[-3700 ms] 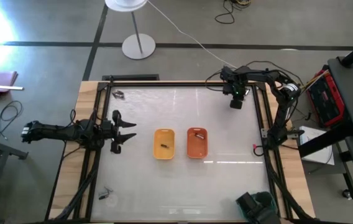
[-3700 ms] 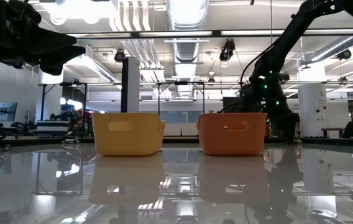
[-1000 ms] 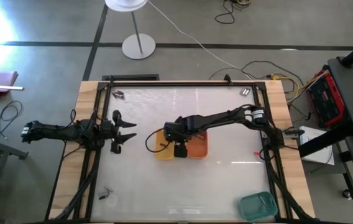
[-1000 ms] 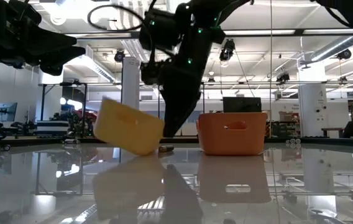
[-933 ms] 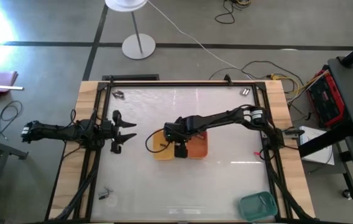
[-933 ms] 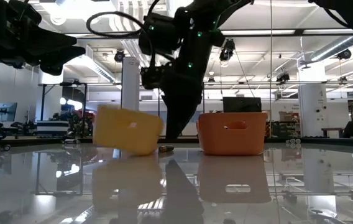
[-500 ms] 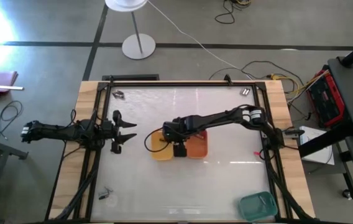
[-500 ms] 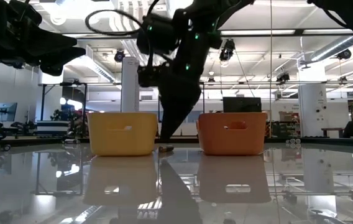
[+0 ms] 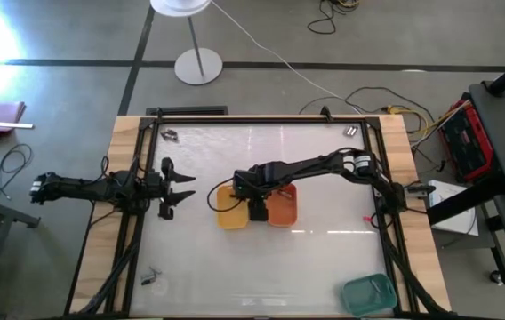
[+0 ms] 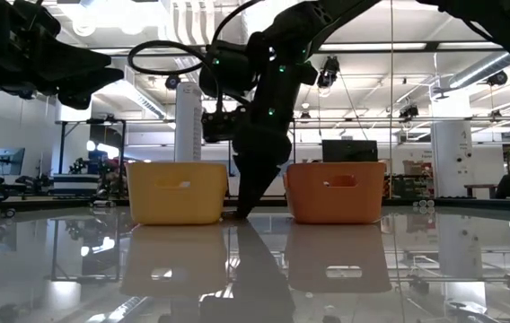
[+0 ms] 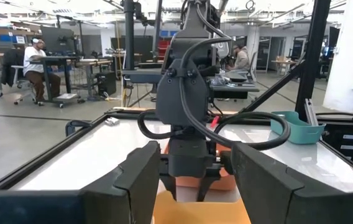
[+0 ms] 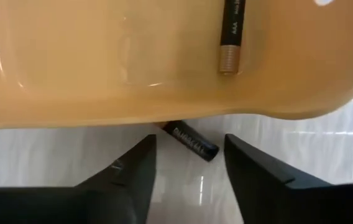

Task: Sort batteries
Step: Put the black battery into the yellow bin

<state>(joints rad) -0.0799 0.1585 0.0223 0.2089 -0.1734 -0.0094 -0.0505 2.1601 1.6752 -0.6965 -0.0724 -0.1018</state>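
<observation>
Right wrist view: a black battery [image 12: 192,142] lies flat on the glass surface [image 12: 183,180] against the yellow tray's [image 12: 102,62] wall, long axis slanting away from that wall. The right pincer [image 12: 186,165] straddles it, fingers spread wide. Inside the tray, an AAA battery [image 12: 230,34] lies at right angles to that wall. The tray, tipped a second ago, now sits level. The left pincer [image 9: 174,188] waits open, well apart.
</observation>
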